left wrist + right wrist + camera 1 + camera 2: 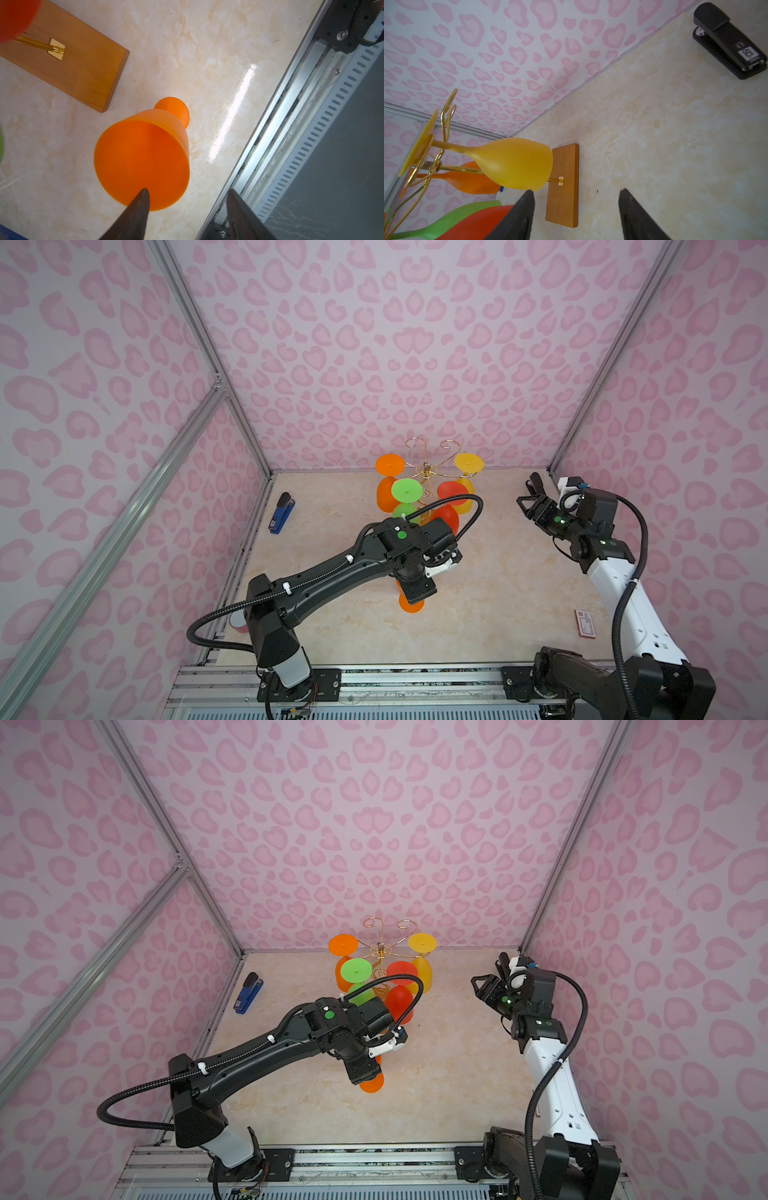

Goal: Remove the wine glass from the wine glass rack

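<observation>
A card (585, 623) lies near right. The orange glass (143, 158) stands upright on the table (207, 62), just near of the rack (428, 472). It is largely hidden under the left gripper (187, 192), whose jaws are parted and empty. Four hanging glasses (407, 489) crowd the rack. The right gripper (576, 192) gapes empty at far right. A blue stapler (281, 507) lies far left and a black stapler (729, 41) in the far right corner.

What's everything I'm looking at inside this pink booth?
wine glass rack: one, gold wire on wooden base, back middle of table
hanging wine glasses: four, upside down on rack: orange glass, green glass, red glass, yellow glass
standing wine glass: one, orange, upright on table, nearer the robot
blue stapler: one, table's left side
black stapler: one, back right corner
small card: one, red and white, table's right edge
table: one, cream marble look
left tool: one, black, open over standing wine glass
right tool: one, black, open, right of rack
</observation>
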You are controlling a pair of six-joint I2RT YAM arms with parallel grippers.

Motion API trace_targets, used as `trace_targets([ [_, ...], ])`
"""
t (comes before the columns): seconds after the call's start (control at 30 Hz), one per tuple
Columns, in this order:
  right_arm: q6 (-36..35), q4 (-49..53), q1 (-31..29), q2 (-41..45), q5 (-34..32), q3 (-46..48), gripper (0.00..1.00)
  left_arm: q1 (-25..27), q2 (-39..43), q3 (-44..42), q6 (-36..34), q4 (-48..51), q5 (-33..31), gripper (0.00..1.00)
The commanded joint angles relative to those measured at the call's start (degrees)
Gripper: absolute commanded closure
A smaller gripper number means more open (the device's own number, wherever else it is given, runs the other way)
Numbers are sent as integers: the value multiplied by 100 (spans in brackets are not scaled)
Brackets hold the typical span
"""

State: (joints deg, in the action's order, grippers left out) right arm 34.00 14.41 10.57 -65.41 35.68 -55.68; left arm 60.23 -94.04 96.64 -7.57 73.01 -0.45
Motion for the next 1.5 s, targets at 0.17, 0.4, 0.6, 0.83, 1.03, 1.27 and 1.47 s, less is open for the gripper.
trace_targets([
  [0.17,878,-1225,-91,-8,736,2,35,-2,1549,115,268,-925,-406,37],
  [0.4,1729,-2458,-679,-677,954,-631,33,-117,3358,-1211,668,-3218,-2616,18],
  [0.6,1838,-2774,-1241,-1456,717,-1334,33,-989,4175,-2196,1316,-4377,-3785,3],
  [0.83,1722,-2562,-1592,-2019,635,-1935,34,-1579,4755,-2760,1601,-4921,-3658,3],
  [1.03,1707,-2496,-1663,-2082,564,-1973,41,-1622,4885,-2782,1559,-4882,-3493,3],
  [1.27,1630,-2260,-1725,-2012,580,-1961,51,-1641,4910,-2800,1540,-4877,-3439,3],
  [1.47,1505,-1999,-1731,-1894,549,-1903,55,-1648,4882,-2793,1532,-4867,-3380,3],
])
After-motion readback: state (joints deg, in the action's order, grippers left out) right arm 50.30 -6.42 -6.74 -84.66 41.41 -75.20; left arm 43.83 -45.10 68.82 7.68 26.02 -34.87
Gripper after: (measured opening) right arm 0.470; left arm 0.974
